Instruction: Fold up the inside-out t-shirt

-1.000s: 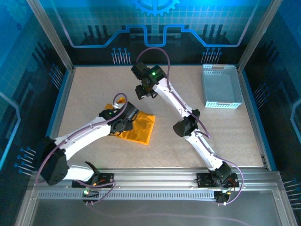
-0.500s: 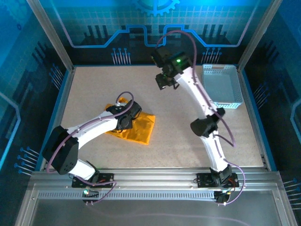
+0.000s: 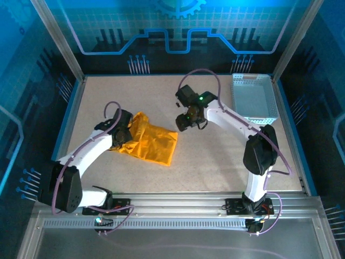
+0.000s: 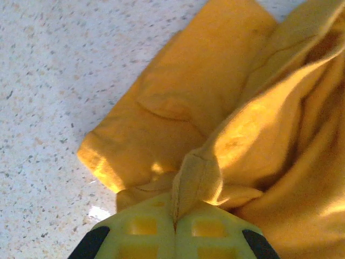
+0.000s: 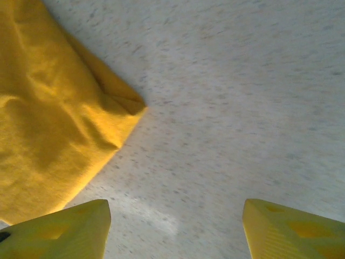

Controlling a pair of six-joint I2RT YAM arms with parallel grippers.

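The orange-yellow inside-out t-shirt (image 3: pixel 153 143) lies bunched left of the table's middle. My left gripper (image 3: pixel 121 134) is at its left end, shut on a raised fold of the cloth. In the left wrist view the t-shirt (image 4: pixel 215 97) is creased and folded, and a ridge of it is pinched between the closed tips of the left gripper (image 4: pixel 174 216). My right gripper (image 3: pixel 186 121) hovers just right of the shirt's upper right corner. In the right wrist view the right gripper (image 5: pixel 175 216) stands open over bare table, with the t-shirt (image 5: pixel 48 124) at the left and nothing between its fingers.
A pale perforated basket (image 3: pixel 253 100) stands at the back right corner. The speckled tabletop (image 3: pixel 215 162) is bounded by metal frame posts and blue walls. The right arm's elbow (image 3: pixel 260 148) hangs over the right half.
My left gripper has shut on the shirt's left part, lifting a fold. The right arm has swung from the back down toward the shirt's right corner.
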